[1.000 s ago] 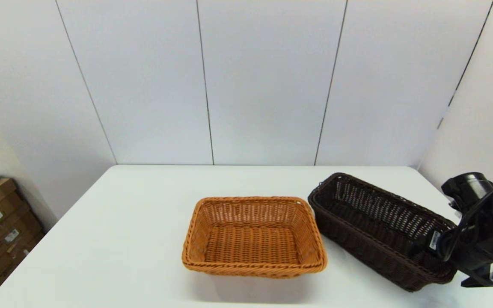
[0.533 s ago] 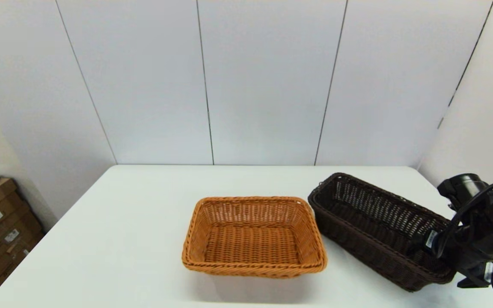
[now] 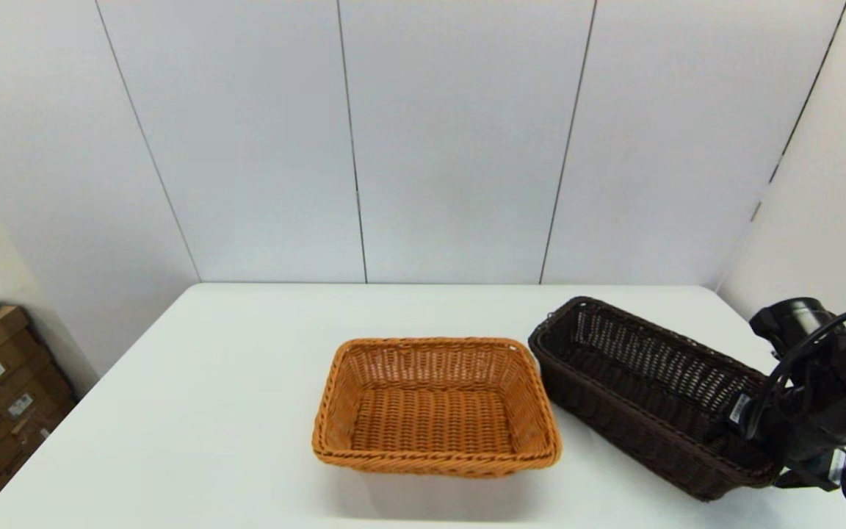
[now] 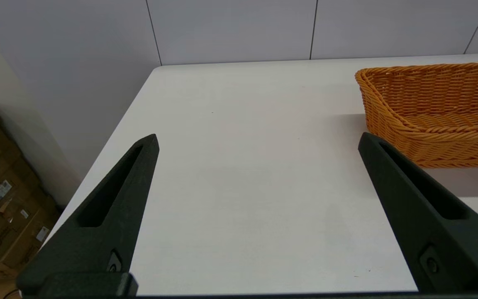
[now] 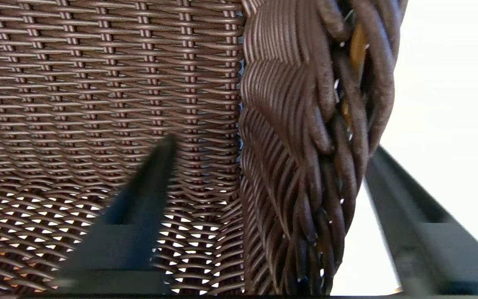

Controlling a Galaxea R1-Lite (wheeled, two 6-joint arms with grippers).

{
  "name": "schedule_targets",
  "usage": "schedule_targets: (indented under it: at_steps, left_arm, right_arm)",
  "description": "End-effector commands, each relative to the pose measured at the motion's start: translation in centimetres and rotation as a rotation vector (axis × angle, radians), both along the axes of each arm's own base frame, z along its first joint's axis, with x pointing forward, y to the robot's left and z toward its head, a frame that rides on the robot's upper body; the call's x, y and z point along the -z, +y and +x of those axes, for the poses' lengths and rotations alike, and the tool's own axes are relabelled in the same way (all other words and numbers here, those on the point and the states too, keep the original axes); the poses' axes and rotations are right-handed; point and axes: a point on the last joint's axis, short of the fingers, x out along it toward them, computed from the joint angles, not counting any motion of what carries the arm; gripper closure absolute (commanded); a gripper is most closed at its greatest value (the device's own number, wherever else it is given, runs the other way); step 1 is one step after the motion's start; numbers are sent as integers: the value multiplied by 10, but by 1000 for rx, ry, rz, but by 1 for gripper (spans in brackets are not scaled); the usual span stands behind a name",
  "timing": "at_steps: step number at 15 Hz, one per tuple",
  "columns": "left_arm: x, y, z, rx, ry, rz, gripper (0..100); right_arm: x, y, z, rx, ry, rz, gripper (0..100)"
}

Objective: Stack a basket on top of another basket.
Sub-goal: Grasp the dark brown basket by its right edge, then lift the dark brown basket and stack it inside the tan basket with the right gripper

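The dark brown basket (image 3: 651, 393) sits on the white counter (image 3: 210, 411) at the robot's right, angled, its near-left corner just beside the orange-tan basket (image 3: 434, 405), which sits mid-counter w/ nothing in it. Right tool (image 5: 264, 166) is at the dark basket's right-end rim: fingers spread apart, one finger (image 5: 139, 207) inside against the woven wall, the other outside, braided rim (image 5: 313, 145) between them, not clamped yet. Left tool (image 4: 257, 143) hovers over bare counter on the robot's left, fingers wide apart, holding nothing, orange-tan basket off to its side.
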Motion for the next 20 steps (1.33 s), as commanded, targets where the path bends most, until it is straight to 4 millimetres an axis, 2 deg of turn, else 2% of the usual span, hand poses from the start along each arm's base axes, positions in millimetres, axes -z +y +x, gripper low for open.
schedule_targets:
  at_steps: [1, 11, 15, 18, 20]
  left_arm:
    - [0, 0, 0, 0, 0, 0, 0]
    - [0, 0, 0, 0, 0, 0, 0]
    - [0, 0, 0, 0, 0, 0, 0]
    - [0, 0, 0, 0, 0, 0, 0]
    - [0, 0, 0, 0, 0, 0, 0]
  right_arm:
    - [-1, 0, 1, 4, -6, 0, 100]
    - [-10, -5, 16, 127, -77, 44, 100]
    - [-32, -28, 26, 255, -181, 106, 100]
    - [-55, -36, 21, 272, -269, 166, 100]
    - [-72, -35, 15, 247, -327, 200, 100]
